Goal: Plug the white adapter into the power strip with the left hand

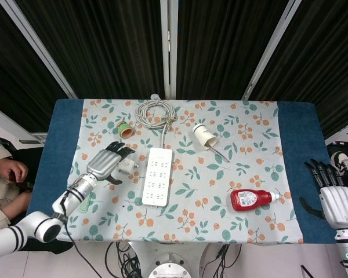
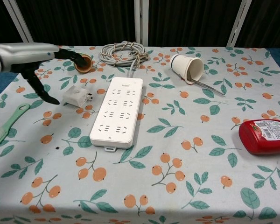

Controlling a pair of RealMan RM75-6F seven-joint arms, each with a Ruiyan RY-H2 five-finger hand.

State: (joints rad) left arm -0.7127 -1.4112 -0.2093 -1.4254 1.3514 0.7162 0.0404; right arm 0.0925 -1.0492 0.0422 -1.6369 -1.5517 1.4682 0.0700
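The white adapter (image 2: 76,96) lies on the floral cloth just left of the white power strip (image 2: 117,112), its prongs toward the strip. In the head view the adapter (image 1: 126,166) is partly covered by my left hand (image 1: 107,162), which hovers over it with fingers spread and nothing held. From the chest view the left hand (image 2: 25,55) comes in from the left, above and beside the adapter. The power strip (image 1: 157,176) lies lengthwise at the table's middle, its cable coiled (image 1: 155,112) behind it. My right hand (image 1: 335,200) stays open off the table's right edge.
A green brush (image 1: 86,197) lies under my left forearm. A small orange-green pot (image 2: 82,62) sits behind the adapter. A tipped paper cup (image 2: 187,66) with a stick and a red ketchup bottle (image 2: 263,136) lie to the right.
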